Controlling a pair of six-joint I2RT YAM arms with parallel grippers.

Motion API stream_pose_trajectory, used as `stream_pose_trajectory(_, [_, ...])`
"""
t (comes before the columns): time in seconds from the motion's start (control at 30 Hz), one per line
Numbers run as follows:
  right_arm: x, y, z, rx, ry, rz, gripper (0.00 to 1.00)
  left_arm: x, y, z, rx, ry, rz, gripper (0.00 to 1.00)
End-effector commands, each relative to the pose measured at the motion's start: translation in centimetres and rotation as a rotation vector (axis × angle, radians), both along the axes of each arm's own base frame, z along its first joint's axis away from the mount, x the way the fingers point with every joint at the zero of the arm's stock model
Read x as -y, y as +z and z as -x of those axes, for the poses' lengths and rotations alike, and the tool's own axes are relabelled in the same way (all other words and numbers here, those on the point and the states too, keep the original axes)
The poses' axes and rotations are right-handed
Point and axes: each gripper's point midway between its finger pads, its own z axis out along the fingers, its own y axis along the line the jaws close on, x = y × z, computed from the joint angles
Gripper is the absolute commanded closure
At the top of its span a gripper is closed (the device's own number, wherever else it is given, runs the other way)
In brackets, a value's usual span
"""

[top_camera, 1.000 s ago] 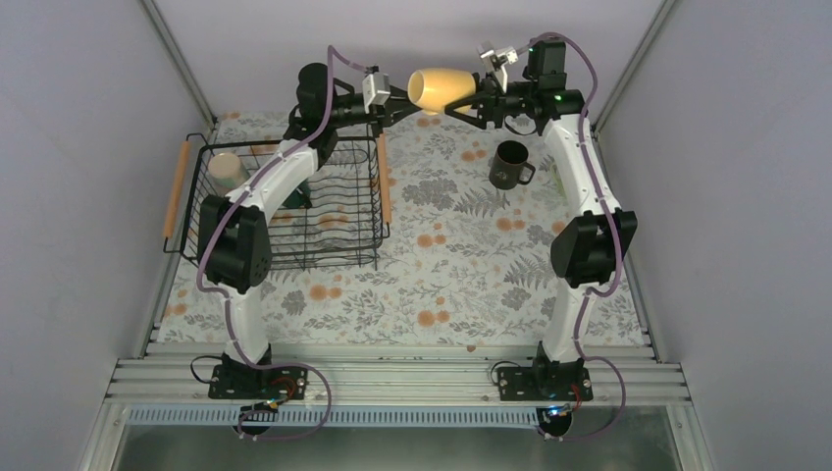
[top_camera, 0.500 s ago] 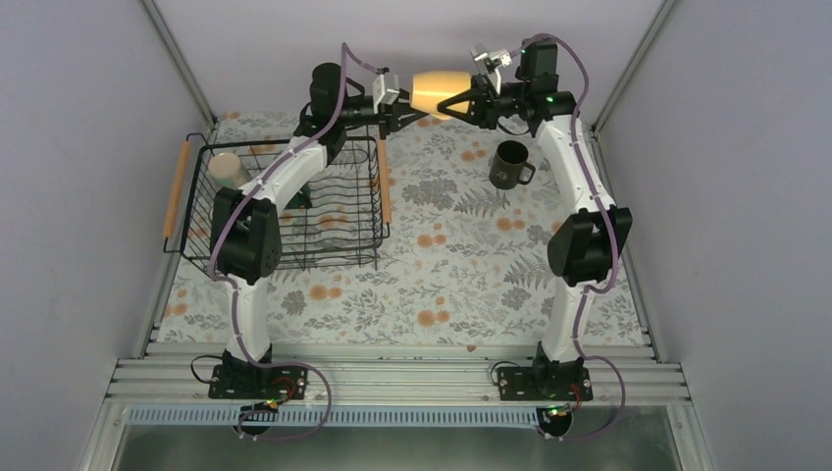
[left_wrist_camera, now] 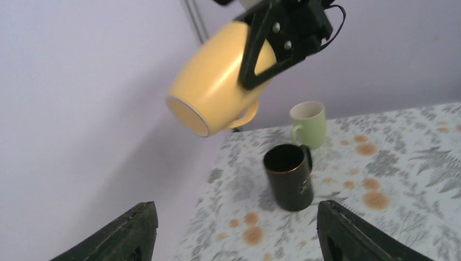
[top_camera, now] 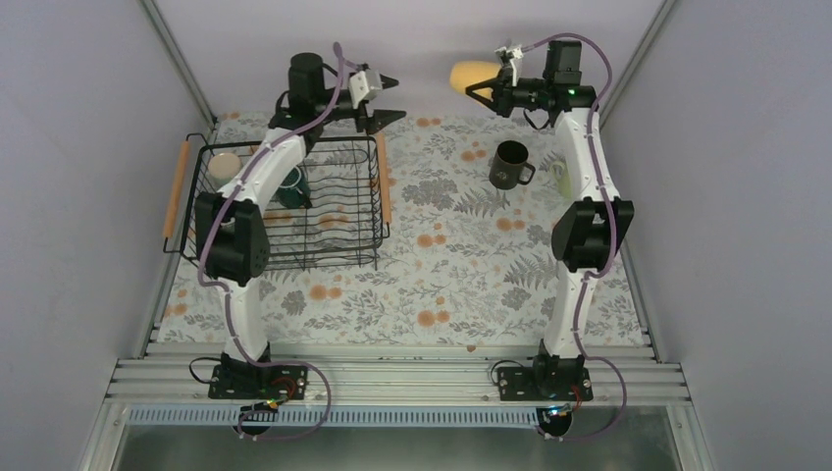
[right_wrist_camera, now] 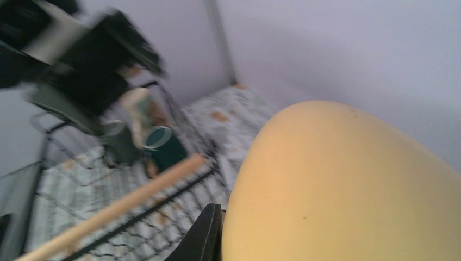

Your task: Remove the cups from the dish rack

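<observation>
Handover done: left gripper [top_camera: 385,95] has released, jaws spread; right gripper [top_camera: 488,82] pinches the yellow mug [top_camera: 471,74]
Glazed ceramic, rigid, slippery, breakable; the rim wall offers the securest hold

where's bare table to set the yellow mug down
Bare floral tablecloth between the black wire dish rack and the right arm, nearer than the black mug. Crowded far right: black mug and pale green mug stand together.

A robot test cell in a lab, not a kitchen: 2 arms bolted to an aluminium rail [top_camera: 392,376], blank lilac panels [top_camera: 746,196] walling the table [top_camera: 442,285], its floral cloth merely mimicking a home
</observation>
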Motion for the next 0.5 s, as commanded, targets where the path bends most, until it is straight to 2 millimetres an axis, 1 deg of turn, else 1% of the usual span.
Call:
stream_pose_trajectory(0.0, [1.4,-2.6,-3.5,0.087,-0.164,0.201,0.97,-4.2,3.7,0.6,0.127,0.096,-0.026,0.24])
stream_pose_trajectory(0.07, [1.8,-4.8,-4.3,0.086,-0.211,0.300,0.97,-6.1,4.8,0.7,0.157,0.146,-0.037,0.20])
stream_pose_trajectory(0.13, [2.1,-6.9,-4.6,0.078,-0.238,0.401,0.97,-7.9,5.3,0.9,0.171,0.182,-0.050,0.18])
stream_pose_trajectory(0.27, [2.3,-10.9,-4.0,0.035,-0.244,0.566,0.97,-11.2,6.0,0.9,0.198,0.258,-0.097,0.15])
stream_pose_trajectory(0.37, [2.2,-13.3,-3.5,0.013,-0.249,0.684,0.97,-13.4,5.6,0.3,0.193,0.340,-0.159,0.13])
stream_pose_trajectory(0.47, [2.1,-15.5,-2.9,-0.022,-0.237,0.777,0.97,-16.1,4.6,-1.1,0.176,0.430,-0.230,0.12])
